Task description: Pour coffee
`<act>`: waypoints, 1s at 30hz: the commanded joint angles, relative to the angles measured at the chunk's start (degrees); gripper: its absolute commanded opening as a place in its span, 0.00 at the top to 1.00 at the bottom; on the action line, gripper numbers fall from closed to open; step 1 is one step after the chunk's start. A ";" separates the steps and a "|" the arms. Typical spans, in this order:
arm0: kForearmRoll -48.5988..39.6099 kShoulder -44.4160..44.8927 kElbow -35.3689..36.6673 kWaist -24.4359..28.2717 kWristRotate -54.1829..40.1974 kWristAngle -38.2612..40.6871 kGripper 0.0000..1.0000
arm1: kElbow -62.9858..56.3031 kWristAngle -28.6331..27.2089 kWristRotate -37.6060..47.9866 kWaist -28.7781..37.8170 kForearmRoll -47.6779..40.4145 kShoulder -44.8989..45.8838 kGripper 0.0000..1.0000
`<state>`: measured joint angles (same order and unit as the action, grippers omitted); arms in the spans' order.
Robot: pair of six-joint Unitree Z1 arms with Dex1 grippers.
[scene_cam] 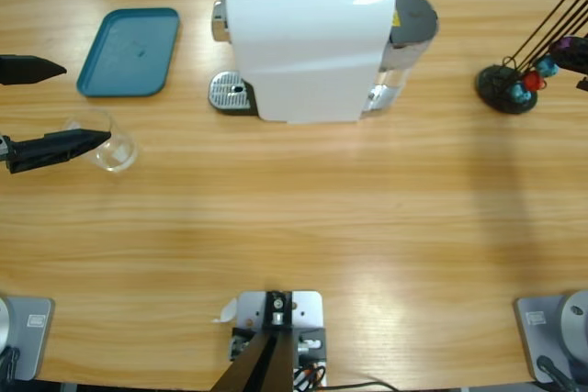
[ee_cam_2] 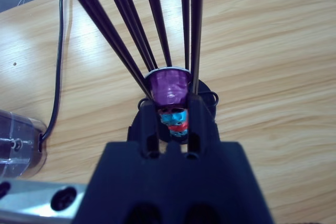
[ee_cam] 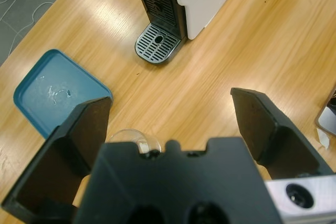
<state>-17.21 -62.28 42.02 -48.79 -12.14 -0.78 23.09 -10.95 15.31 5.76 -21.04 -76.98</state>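
Observation:
A white coffee machine point(scene_cam: 308, 43) stands at the back middle, with a round metal drip grate point(scene_cam: 230, 92) point(ee_cam: 156, 43) on its left side. A small clear glass point(scene_cam: 114, 147) point(ee_cam: 134, 137) stands at the table's left and looks empty; coffee is out of view. My left gripper point(scene_cam: 87, 102) point(ee_cam: 172, 98) hangs open, with one jaw over the glass's rim and nothing between the jaws. My right gripper point(ee_cam_2: 171, 109) point(scene_cam: 579, 50), at the far right, is shut on a purple capsule point(ee_cam_2: 169, 85) among the black rods of a capsule stand point(scene_cam: 505, 89).
A teal tray point(scene_cam: 129, 50) point(ee_cam: 52, 95) lies at the back left, beyond the glass. Blue and red capsules point(scene_cam: 531, 80) hang low on the stand. The machine's clear water tank point(ee_cam_2: 16, 145) and a black cable point(ee_cam_2: 60, 56) sit to the left of the stand.

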 commanded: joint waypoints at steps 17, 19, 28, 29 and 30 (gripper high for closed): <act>0.74 -1.53 -3.23 -0.51 2.91 -2.08 0.00 | 21.03 -3.60 -1.50 3.60 26.77 13.31 1.00; 0.74 -1.25 -3.35 -0.48 3.37 -2.58 0.00 | 22.45 -1.75 -4.98 6.68 28.30 15.72 1.00; 0.69 2.14 -3.96 -0.36 6.86 -6.74 0.00 | 26.51 11.39 -23.82 30.69 40.41 17.37 1.00; 0.69 2.93 -3.96 -0.02 6.86 -7.23 0.00 | 27.42 12.27 -24.93 33.54 40.97 15.89 1.00; 0.64 3.69 -3.96 0.66 6.86 -7.34 0.00 | 29.02 13.56 -26.69 36.86 41.32 13.26 1.00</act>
<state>-17.08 -62.11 40.35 -48.81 -6.37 -5.80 48.90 -2.62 -4.10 27.19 15.81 -59.75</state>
